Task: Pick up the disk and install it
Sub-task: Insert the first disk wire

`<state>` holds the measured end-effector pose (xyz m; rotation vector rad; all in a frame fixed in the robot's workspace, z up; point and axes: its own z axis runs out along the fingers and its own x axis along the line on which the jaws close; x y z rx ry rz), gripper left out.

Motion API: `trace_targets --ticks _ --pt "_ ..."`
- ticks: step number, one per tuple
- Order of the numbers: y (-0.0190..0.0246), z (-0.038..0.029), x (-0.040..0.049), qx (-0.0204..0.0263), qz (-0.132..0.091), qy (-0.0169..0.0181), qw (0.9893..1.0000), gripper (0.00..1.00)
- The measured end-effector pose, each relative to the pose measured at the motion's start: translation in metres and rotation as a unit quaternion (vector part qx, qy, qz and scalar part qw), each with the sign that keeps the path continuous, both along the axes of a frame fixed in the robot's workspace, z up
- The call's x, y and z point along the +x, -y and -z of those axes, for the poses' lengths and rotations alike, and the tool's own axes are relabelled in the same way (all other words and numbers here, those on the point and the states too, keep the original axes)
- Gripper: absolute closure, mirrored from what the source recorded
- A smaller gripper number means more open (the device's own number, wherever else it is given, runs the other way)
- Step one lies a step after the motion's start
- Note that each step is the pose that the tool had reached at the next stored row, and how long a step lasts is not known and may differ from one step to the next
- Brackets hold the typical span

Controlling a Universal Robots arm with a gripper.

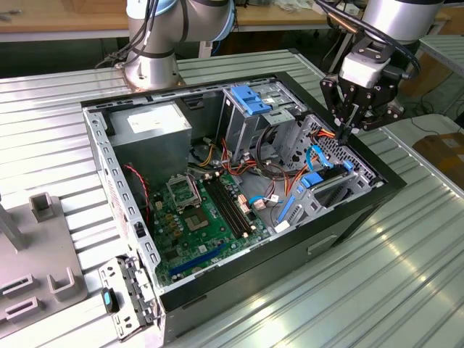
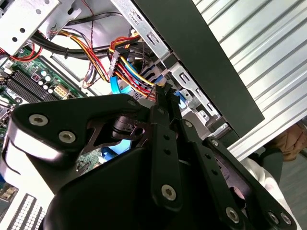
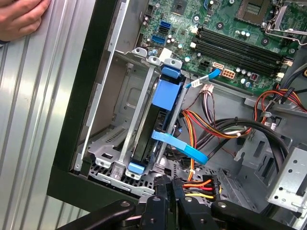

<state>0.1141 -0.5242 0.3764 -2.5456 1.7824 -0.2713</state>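
The disk (image 3: pixel 146 139) is dark with bright blue rails and stands on edge in the metal drive bay at the case's front corner. In the exterior view the disk (image 1: pixel 326 185) sits low in that bay at the case's right end. My gripper (image 1: pixel 346 134) hangs just above the bay, beside the orange and red cables, fingers pressed together with nothing between them. In the first wrist view the gripper (image 3: pixel 168 184) is a short way off the disk's blue end tab. The second wrist view shows the gripper (image 2: pixel 162 88) shut, close to the cable bundle.
The open computer case (image 1: pixel 362 206) lies on a ribbed metal table. Inside are a green motherboard (image 1: pixel 203 217), a grey power supply (image 1: pixel 148 127), a pale blue bracket (image 1: pixel 250 100) and loose cables (image 3: pixel 225 129). A person's hand (image 3: pixel 19 17) rests outside the case wall. Grey fixtures (image 1: pixel 43 210) stand on the exterior view's left.
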Motion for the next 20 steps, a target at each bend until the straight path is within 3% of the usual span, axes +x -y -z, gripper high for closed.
trace_targets --ticks 7,11,13,17,20 --pt "0.0000 -0.0001 0.0000 0.0000 0.007 0.0000 1.0000 0.84" --pt "0.0000 -0.0001 0.0000 -0.0001 0.033 0.0000 0.9994 0.84" --pt "0.0000 -0.0001 -0.0009 -0.0001 0.053 0.0000 0.9986 0.84" --pt "0.0001 0.0000 -0.0086 0.0003 0.057 0.0000 0.9984 0.84" --pt "0.0000 -0.0001 -0.0086 0.0004 0.058 0.0000 0.9983 0.84"
